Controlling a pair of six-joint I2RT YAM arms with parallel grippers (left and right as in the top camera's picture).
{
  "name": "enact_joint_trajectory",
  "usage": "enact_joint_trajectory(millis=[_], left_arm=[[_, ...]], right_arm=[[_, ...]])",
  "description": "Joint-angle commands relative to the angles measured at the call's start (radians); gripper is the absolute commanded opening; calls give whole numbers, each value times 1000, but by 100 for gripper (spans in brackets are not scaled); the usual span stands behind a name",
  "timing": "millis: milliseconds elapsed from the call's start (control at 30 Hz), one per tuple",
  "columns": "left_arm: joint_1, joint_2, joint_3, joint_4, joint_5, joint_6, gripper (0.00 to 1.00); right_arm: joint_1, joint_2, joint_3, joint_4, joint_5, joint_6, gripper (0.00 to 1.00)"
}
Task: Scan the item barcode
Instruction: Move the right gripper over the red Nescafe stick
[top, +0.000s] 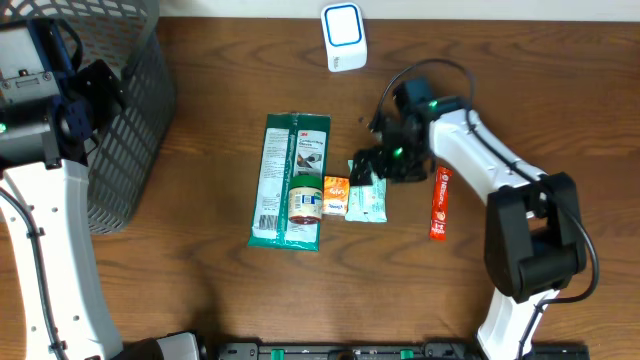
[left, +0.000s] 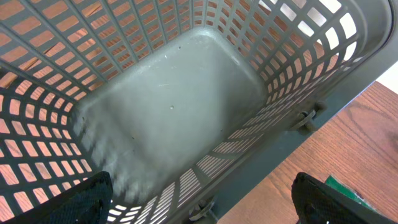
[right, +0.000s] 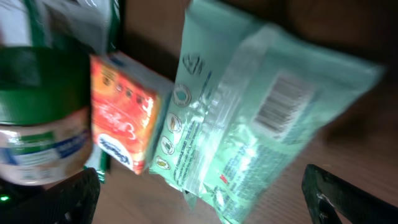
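Several items lie in a row mid-table: a long green package (top: 290, 180), a green-lidded jar (top: 305, 198), an orange box (top: 336, 195), a mint-green pouch (top: 367, 200) and a red stick pack (top: 440, 203). A white scanner (top: 343, 38) stands at the far edge. My right gripper (top: 385, 162) hovers open over the pouch. In the right wrist view the pouch (right: 267, 124) shows its barcode (right: 283, 99) face up, above the gripper (right: 205, 202), with the box (right: 124, 121) and jar (right: 37, 130) to its left. My left gripper (left: 205, 199) hangs open and empty above the basket.
A grey mesh basket (top: 130, 110) stands at the far left; the left wrist view looks into its bare bottom (left: 168, 106), with wooden tabletop (left: 354, 137) to the right. The right arm (top: 500, 170) stretches in from the near right.
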Motion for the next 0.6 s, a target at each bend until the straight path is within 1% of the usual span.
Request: enact_joint_trajectory(millis=[0, 133, 200, 267, 333, 367, 467, 567], left_arm=[[5, -1, 6, 0, -13, 10, 92], [5, -1, 6, -1, -13, 10, 92], [5, -1, 6, 0, -13, 10, 92], [5, -1, 6, -1, -13, 10, 92], [5, -1, 6, 0, -13, 10, 92], [5, -1, 6, 0, -13, 10, 93], [5, -1, 6, -1, -13, 10, 92], [5, -1, 6, -1, -13, 10, 92]], right_arm=[[31, -3, -37, 14, 94, 64, 99], [34, -3, -41, 14, 120, 71, 98], [34, -3, -41, 14, 124, 70, 95], [24, -4, -34, 16, 122, 67, 87], [6, -16, -6, -12, 77, 48, 74], [-3, -31, 7, -22, 49, 25, 72], [-42, -114, 34, -37, 46, 21, 73], [-90, -209, 39, -78, 105, 21, 76]])
